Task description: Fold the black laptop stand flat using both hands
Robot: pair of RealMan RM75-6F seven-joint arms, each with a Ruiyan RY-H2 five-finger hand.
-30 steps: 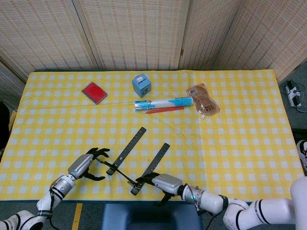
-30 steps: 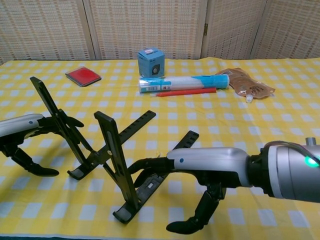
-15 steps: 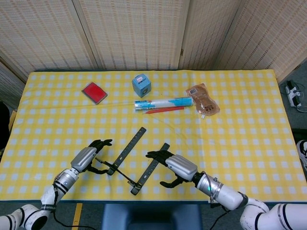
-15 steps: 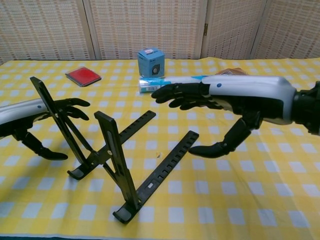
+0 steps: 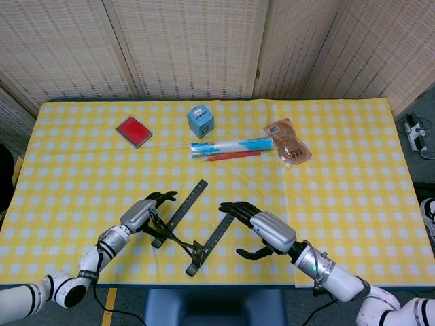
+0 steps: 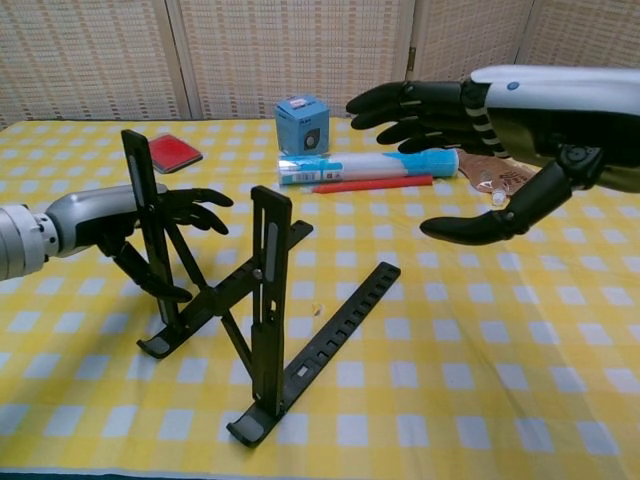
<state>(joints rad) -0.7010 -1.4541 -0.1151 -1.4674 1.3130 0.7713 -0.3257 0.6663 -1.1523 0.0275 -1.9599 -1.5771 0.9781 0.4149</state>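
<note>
The black laptop stand (image 5: 192, 231) sits near the table's front edge, its two base rails pointing away from me. In the chest view its two uprights (image 6: 268, 300) stand almost vertical and close together. My left hand (image 6: 120, 222) reaches in from the left, and the left upright lies across its palm between the fingers and the thumb. In the head view that left hand (image 5: 144, 212) is at the stand's left side. My right hand (image 6: 468, 118) hovers above the table to the right of the stand, fingers spread, holding nothing. The head view shows the right hand (image 5: 264, 229) just right of the right rail.
Across the far half of the yellow checked tablecloth (image 5: 353, 183) lie a blue box (image 5: 200, 120), a red flat case (image 5: 134, 130), a blue and white tube (image 5: 231, 146) with a red pen (image 5: 234, 156) beside it, and a brown pouch (image 5: 287, 141).
My right hand let go of the stand's right rail, rose and drew off to the right. My left hand moved right against the left upright, and both uprights swung from leaning to near vertical.
</note>
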